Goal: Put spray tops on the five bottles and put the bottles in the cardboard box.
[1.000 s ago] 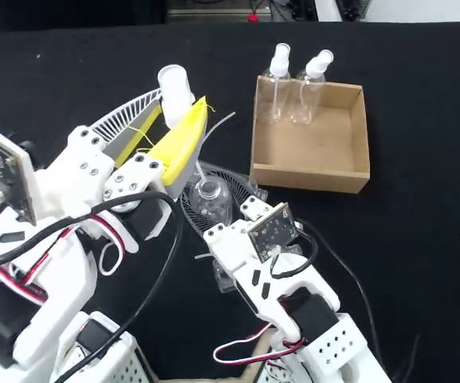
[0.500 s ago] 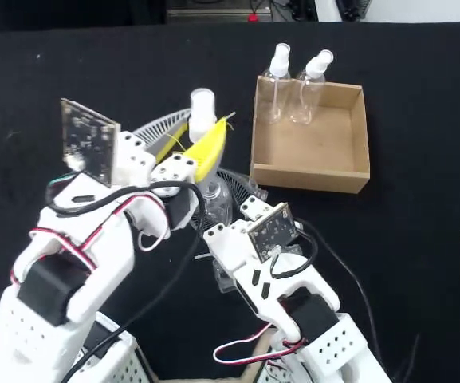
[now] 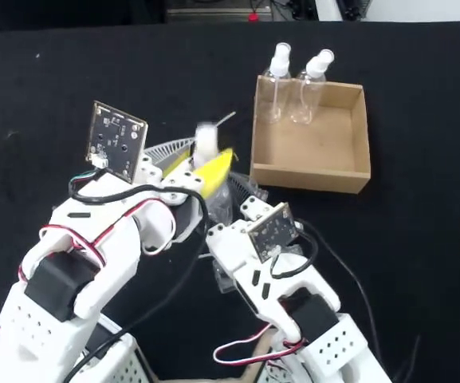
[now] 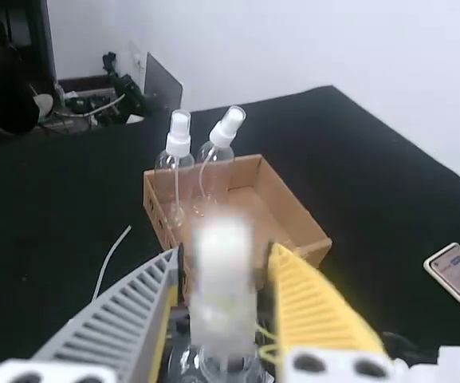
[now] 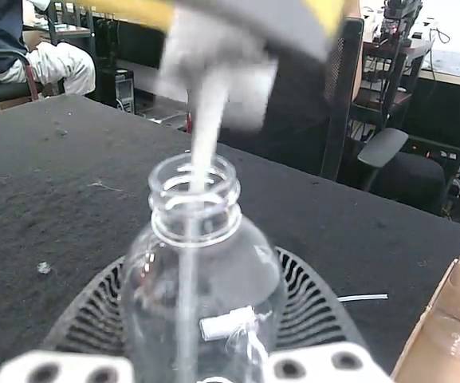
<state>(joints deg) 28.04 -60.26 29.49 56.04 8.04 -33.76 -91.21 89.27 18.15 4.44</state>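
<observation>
**Left claw** [image 4: 223, 257]: the yellow and grey jaws are opening around the head of a small white plastic spray top [image 4: 226, 295]. The claw hangs just off the near left corner of the brown cardboard box [image 3: 309, 152]. The top's thin white dip tube [image 5: 191, 171] passes down through the open neck of an empty clear plastic bottle [image 5: 202, 271] directly beneath. The collar stands above the threads, not yet seated.

**Right claw** [image 5: 202, 355]: the black ribbed jaws are drawn in around the bottle's lower body, holding it upright beside the box's left wall.

**Handling (judged).**
- The bottle looks empty, light and thin-walled. It would likely dent under a hard squeeze, and its smooth sides may spin when the top is twisted.
- A low, firm hold on the widest part of the body suits it best.
- The spray top appears stiff and light, and is best taken by the sides of its head.
- The dip tube seems flexible and could buckle against the neck rim if lowered off-centre.

**Surroundings.**
- Two finished clear bottles with white spray tops [image 3: 276, 92] stand inside the box against its far wall.
- A loose white tube [image 3: 225, 120] lies on the black tabletop [image 3: 405, 96] just left of the box.
</observation>
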